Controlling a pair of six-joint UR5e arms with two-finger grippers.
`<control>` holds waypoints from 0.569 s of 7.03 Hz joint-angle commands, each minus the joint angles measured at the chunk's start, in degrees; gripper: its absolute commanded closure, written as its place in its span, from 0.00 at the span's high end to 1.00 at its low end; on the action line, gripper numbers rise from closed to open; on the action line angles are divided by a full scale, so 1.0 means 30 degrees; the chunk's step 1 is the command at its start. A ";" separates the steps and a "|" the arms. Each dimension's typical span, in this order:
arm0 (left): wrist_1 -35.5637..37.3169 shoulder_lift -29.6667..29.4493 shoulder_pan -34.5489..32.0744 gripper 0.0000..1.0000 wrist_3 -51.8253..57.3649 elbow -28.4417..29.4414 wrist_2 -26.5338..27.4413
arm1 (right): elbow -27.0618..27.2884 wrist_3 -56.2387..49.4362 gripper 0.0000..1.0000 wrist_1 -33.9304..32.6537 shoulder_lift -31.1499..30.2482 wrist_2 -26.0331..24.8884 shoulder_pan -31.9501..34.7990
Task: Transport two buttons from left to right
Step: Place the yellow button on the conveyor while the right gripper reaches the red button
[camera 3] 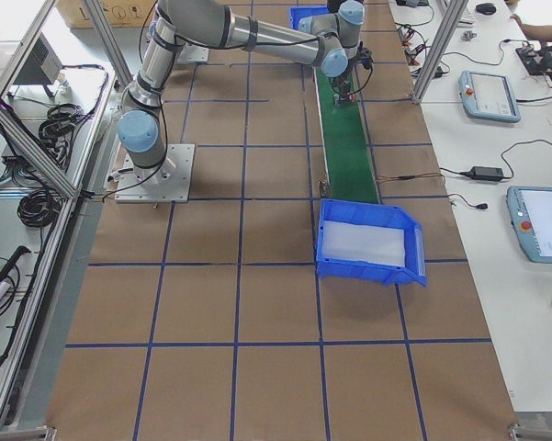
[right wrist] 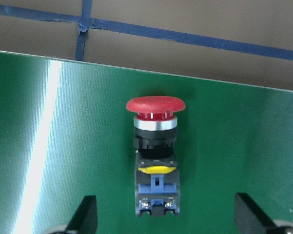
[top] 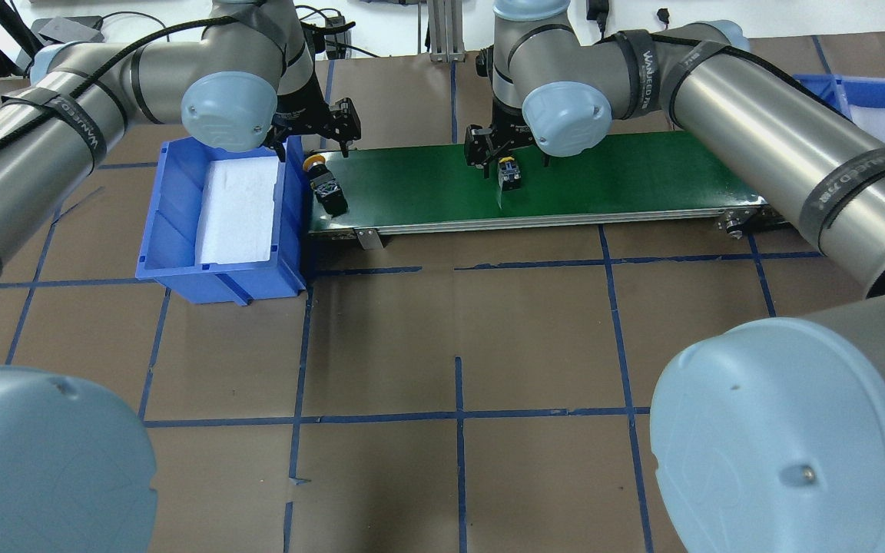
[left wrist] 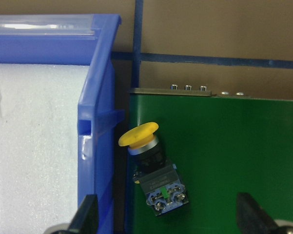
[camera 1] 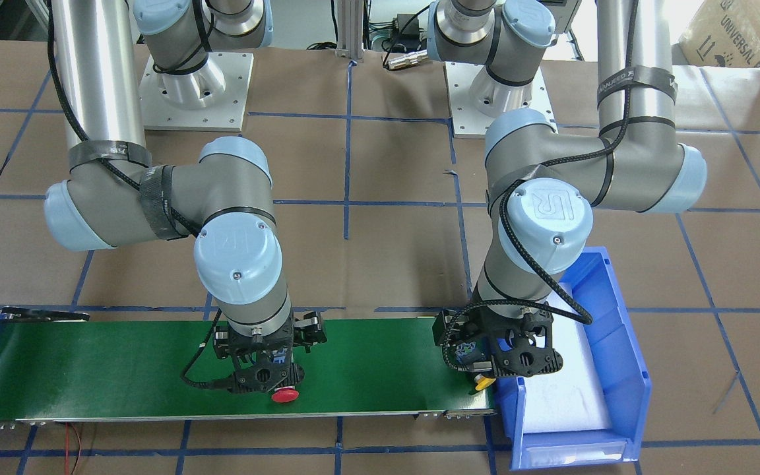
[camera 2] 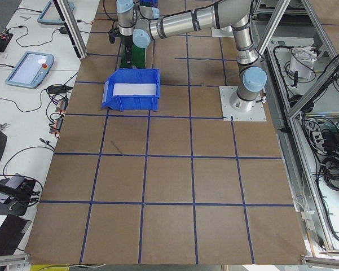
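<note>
The yellow button (left wrist: 153, 165) lies on its side on the green belt (left wrist: 234, 146), cap toward the blue bin's wall (left wrist: 95, 146). My left gripper (left wrist: 166, 217) is open over it, with a fingertip showing on each side and nothing held. The button also shows in the overhead view (top: 325, 187) and the front view (camera 1: 483, 382). The red button (right wrist: 156, 146) lies on its side mid-belt. My right gripper (right wrist: 166, 217) is open above it and empty. The red cap also shows in the front view (camera 1: 285, 394).
The blue bin (top: 174, 230) with a white foam liner stands against the belt's left end. A second blue bin (top: 873, 100) stands at the belt's far right end. The belt (top: 642, 169) lies across a brown table marked with blue tape lines.
</note>
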 commanded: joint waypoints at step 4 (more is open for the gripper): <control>-0.4123 0.4002 0.0522 1.00 0.0034 -0.0052 0.1741 | 0.0112 0.0066 0.40 -0.0180 0.0269 -0.0040 -0.0253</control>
